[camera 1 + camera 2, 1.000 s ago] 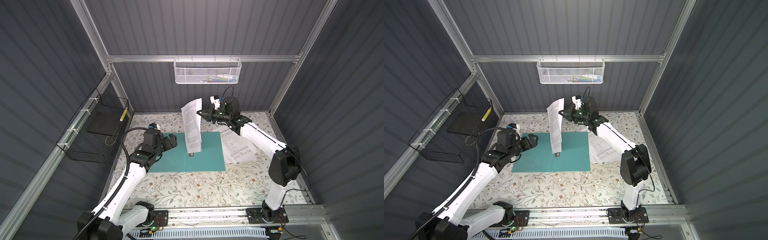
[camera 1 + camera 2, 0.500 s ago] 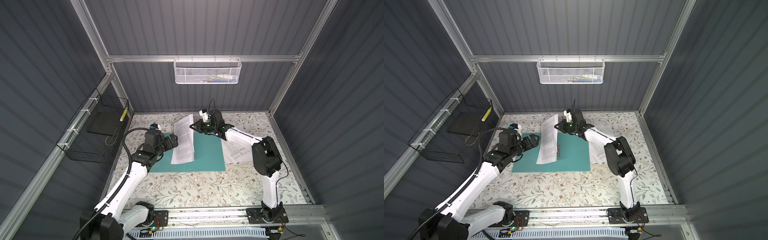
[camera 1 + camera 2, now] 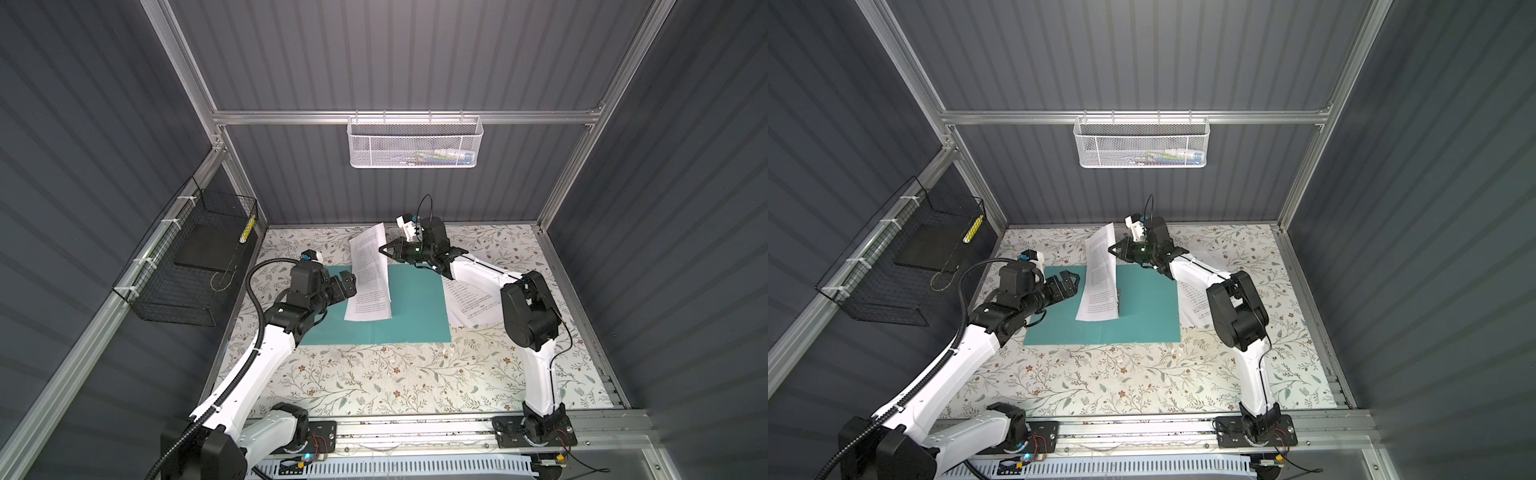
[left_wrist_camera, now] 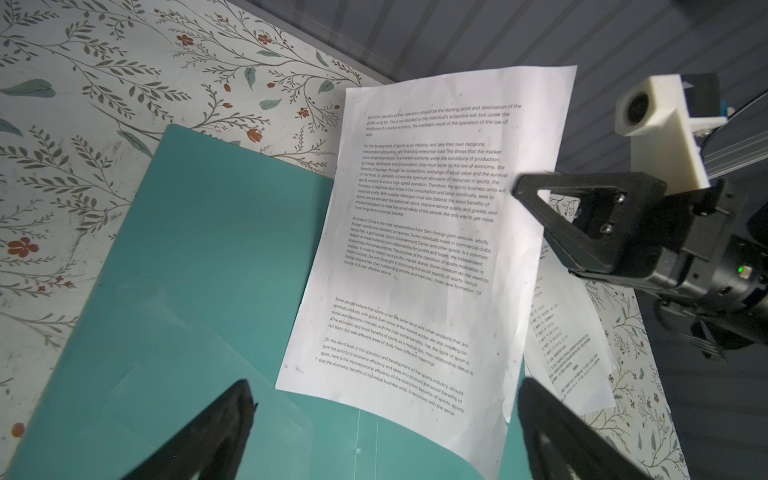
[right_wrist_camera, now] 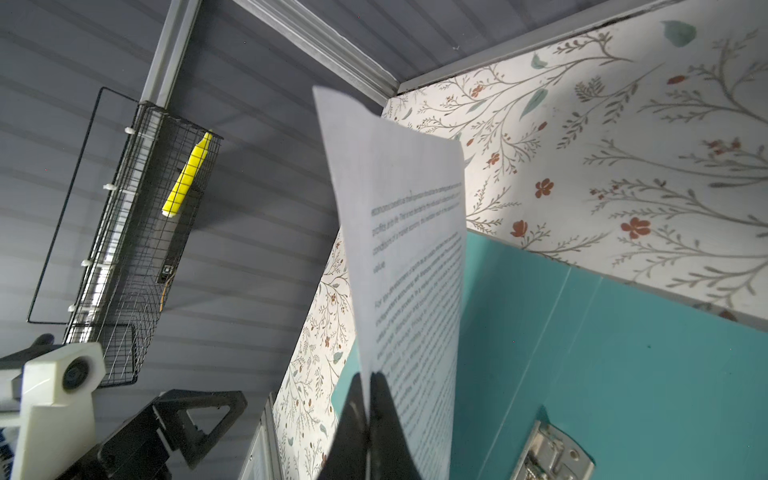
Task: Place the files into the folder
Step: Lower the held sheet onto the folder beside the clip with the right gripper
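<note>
The teal folder (image 3: 415, 309) (image 3: 1142, 320) lies open and flat on the floral table. My right gripper (image 3: 383, 250) (image 3: 1112, 249) (image 5: 368, 384) is shut on the long edge of one printed file sheet (image 3: 369, 276) (image 3: 1099, 274) (image 4: 424, 249) (image 5: 407, 257). The sheet slopes down, and its lower end reaches the folder near the spine and metal clip (image 5: 548, 457). My left gripper (image 3: 347, 286) (image 3: 1069, 283) (image 4: 384, 409) is open and empty, low over the folder's left half, just left of the sheet. More files (image 3: 471, 299) (image 3: 1196, 305) (image 4: 569, 345) lie right of the folder.
A black wire basket (image 3: 195, 266) (image 5: 133, 257) on the left wall holds a dark slab and a yellow marker (image 5: 187, 178). A white mesh basket (image 3: 415, 143) hangs on the back wall. The table in front of the folder is bare floral surface (image 3: 395, 374).
My right gripper has come down and to the left with the sheet, which hung upright a second ago and now leans onto the folder. The left gripper has stayed almost still and open.
</note>
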Action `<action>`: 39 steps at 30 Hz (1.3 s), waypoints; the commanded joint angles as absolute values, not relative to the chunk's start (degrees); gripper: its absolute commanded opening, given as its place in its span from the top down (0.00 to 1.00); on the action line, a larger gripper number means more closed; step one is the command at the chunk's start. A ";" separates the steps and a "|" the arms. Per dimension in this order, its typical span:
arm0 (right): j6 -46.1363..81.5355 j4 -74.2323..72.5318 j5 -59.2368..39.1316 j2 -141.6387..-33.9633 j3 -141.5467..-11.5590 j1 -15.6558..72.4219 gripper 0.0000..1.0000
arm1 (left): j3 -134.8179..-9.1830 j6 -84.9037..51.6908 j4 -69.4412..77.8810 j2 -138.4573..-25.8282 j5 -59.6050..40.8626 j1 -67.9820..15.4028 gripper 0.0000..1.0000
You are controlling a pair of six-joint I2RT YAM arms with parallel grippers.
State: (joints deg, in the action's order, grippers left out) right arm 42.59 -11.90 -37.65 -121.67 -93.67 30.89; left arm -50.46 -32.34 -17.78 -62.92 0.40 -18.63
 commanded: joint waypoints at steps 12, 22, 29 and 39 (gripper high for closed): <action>36.94 -11.70 -43.42 -122.81 -95.35 31.90 1.00 | -48.69 -32.32 -15.56 -63.48 -1.14 -18.19 0.01; 43.46 -19.25 -42.76 -125.01 -93.69 34.21 1.00 | -48.41 -32.39 -15.19 -63.95 -1.67 -18.17 0.01; 47.24 -22.02 -42.79 -126.45 -94.33 35.22 1.00 | -48.09 -32.78 -15.03 -63.72 -1.76 -18.19 0.01; 51.48 -26.81 -36.30 -127.92 -90.32 36.38 1.00 | -47.55 -32.90 -15.47 -63.06 -1.23 -18.19 0.01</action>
State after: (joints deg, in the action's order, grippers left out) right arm 49.98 -23.70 -38.65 -126.30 -91.11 35.97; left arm -48.82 -32.45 -15.31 -63.66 -1.08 -18.63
